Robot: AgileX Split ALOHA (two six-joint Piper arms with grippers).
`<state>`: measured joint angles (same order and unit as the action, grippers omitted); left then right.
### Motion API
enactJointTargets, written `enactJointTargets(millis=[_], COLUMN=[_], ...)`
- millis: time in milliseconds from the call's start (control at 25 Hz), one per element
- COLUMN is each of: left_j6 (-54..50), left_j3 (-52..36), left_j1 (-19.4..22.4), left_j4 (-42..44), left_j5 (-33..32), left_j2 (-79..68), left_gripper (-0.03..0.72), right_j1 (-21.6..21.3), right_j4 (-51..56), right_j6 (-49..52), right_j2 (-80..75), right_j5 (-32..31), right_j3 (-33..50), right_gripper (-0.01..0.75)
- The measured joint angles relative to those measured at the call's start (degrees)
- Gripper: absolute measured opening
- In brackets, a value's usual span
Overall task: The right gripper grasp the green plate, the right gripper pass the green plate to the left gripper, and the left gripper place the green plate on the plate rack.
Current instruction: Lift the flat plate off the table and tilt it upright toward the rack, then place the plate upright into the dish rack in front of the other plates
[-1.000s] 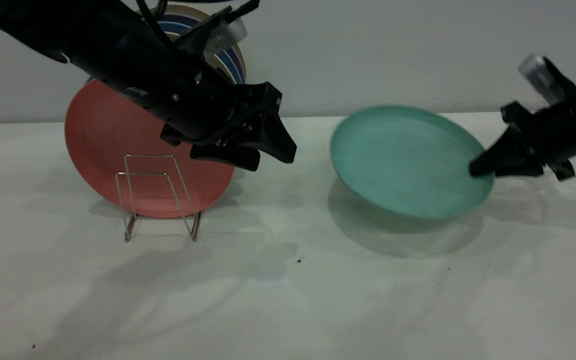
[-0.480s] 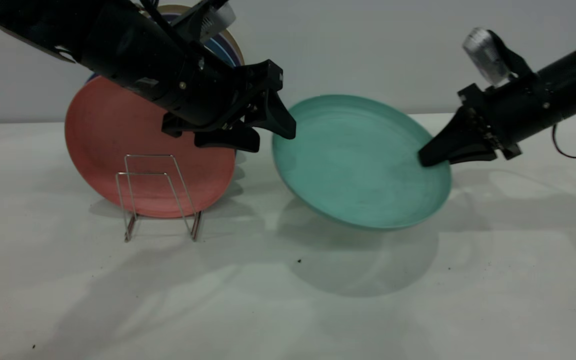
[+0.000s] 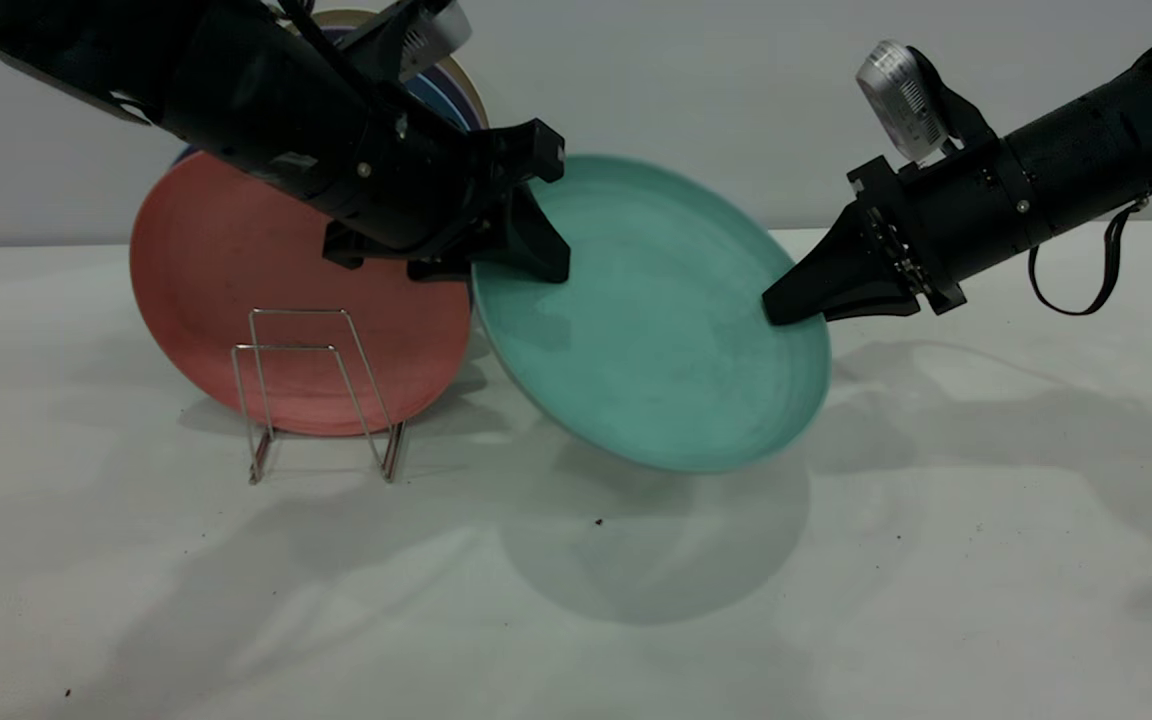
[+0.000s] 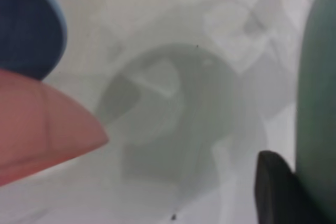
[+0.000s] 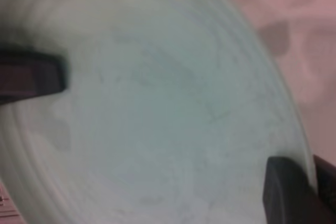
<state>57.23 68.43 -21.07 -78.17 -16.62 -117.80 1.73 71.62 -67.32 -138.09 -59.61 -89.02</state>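
Pink plate point(image 3: 236, 290): we see it leaning upright on the wire rack, below and behind the left gripper's arm; a striped plate point(image 3: 451, 95) stands behind both.
Plate rack point(image 3: 316, 390): we find it on the table point(image 3: 576, 600), below and to the left of the left gripper, with its front loops bare.
Left gripper point(image 3: 531, 265): we see it reach down from the upper left, its fingers closing, one finger point(image 3: 536, 255) lying over the front face of the green plate at its left rim. We cannot tell whether the other finger touches the back.
Green plate point(image 3: 651, 320): we see it clear of the table, tilted steeply with its face toward the camera, spanning the gap between the two grippers. Its left rim lies at the left gripper and its right rim in the right gripper.
Right gripper point(image 3: 786, 300): we see it enter from the upper right, pinching the plate's right rim; the right wrist view shows a finger point(image 5: 31, 74) on the plate's face.
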Motion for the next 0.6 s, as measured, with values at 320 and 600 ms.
enactJointTargets(millis=[320,600], left_j6=[0.79,4.88], left_j3=[0.05,0.05], left_j1=[0.26,0.26], left_j4=[-0.67,1.06], left_j5=[-0.14,-0.69], left_j2=[0.0,-0.1], left_gripper=[0.107,0.107], right_j1=[0.0,-2.04], right_j4=[3.05,4.26], right_j6=[-2.17,-1.7], right_j2=[0.08,6.88], right_j5=[0.0,-2.07], right_j3=[0.0,-1.65], right_gripper=[0.203,0.62])
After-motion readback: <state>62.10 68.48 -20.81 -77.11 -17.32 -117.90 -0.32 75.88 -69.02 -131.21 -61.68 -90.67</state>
